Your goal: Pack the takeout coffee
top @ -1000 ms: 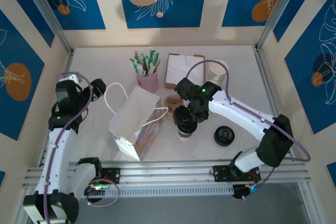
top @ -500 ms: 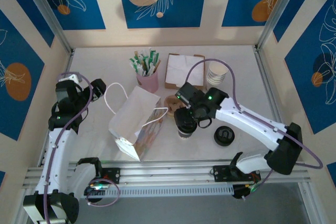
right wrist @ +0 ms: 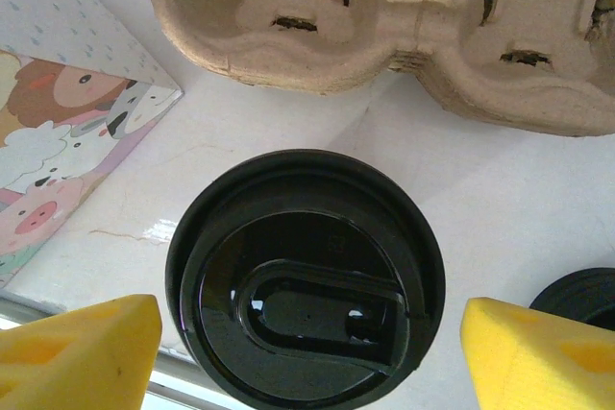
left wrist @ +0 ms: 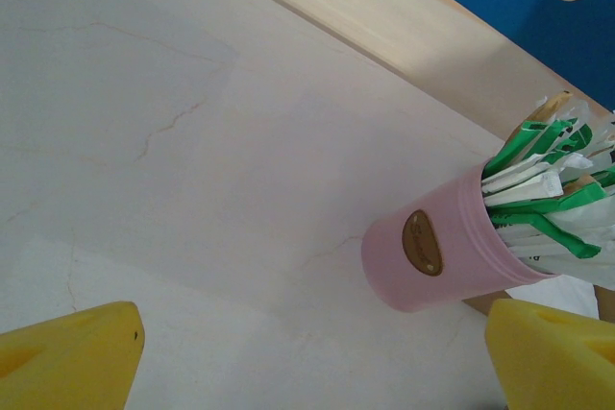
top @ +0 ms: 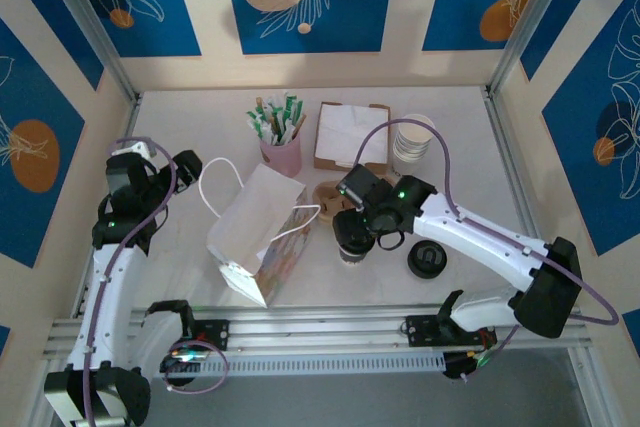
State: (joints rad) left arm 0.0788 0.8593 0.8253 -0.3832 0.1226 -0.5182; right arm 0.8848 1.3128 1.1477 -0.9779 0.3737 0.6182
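The takeout coffee [right wrist: 303, 276], a cup capped with a round black lid, stands on the white table just in front of the brown pulp carrier [right wrist: 404, 26]. My right gripper [right wrist: 307, 352] hangs open right over it. One yellow fingertip [right wrist: 77, 352] sits on each side of the lid, and neither touches it. From above, the right gripper [top: 352, 237] covers most of the coffee [top: 350, 253], with the carrier [top: 325, 195] behind. My left gripper [left wrist: 312, 362] is open over bare table, holding nothing, near a pink holder [left wrist: 442, 256].
A white paper bag [top: 260, 232] with a cartoon print stands upright left of the cup. A loose black lid [top: 426, 260] lies to the right. Further back stand a pink holder of stirrers [top: 282, 155], a napkin box [top: 350, 135] and stacked white cups [top: 412, 142].
The right arm's elbow has swung out to the right and the wrist has turned, while its gripper has stayed above the cup. The left arm has not moved.
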